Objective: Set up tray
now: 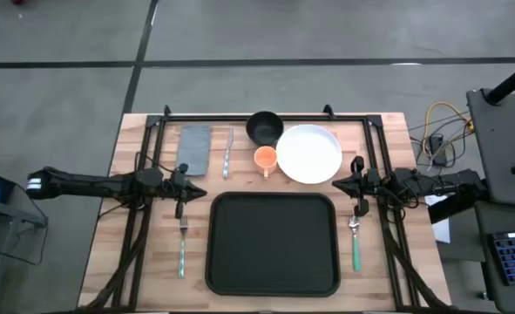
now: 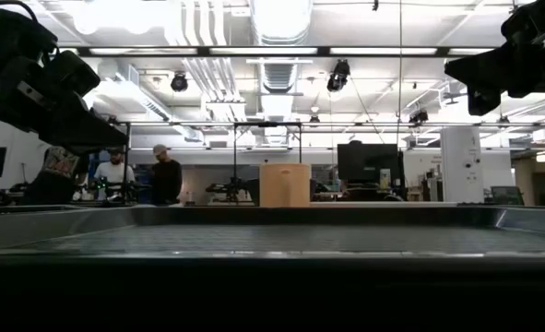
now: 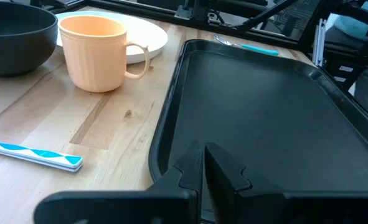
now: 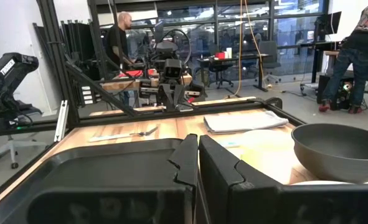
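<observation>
— Where does the tray (image 1: 273,242) sit?
— At the tabletop's (image 1: 109,249) near edge, between a fork and a spoon; stiff, light, slick-looking — best gripped at its raised rim.
— The count?
— One tray, plate (image 1: 309,153), bowl (image 1: 264,127), cup (image 1: 266,159), napkin (image 1: 193,148). Left claw (image 1: 181,212) and right claw (image 1: 358,208) both hover shut, empty.

A big black tray with round corners (image 1: 273,242) lies on the wooden table (image 1: 100,253). Behind it are a round white plate (image 1: 309,153), a small orange cup (image 1: 265,159), a dark round bowl (image 1: 264,127), a flat grey napkin (image 1: 193,149) and a knife (image 1: 227,153). A fork with a green handle (image 1: 182,247) lies left of the tray, and a spoon with a green handle (image 1: 355,242) lies right. The left gripper (image 1: 196,191) and the right gripper (image 1: 341,184), both pinched shut, point toward each other over the table.
</observation>
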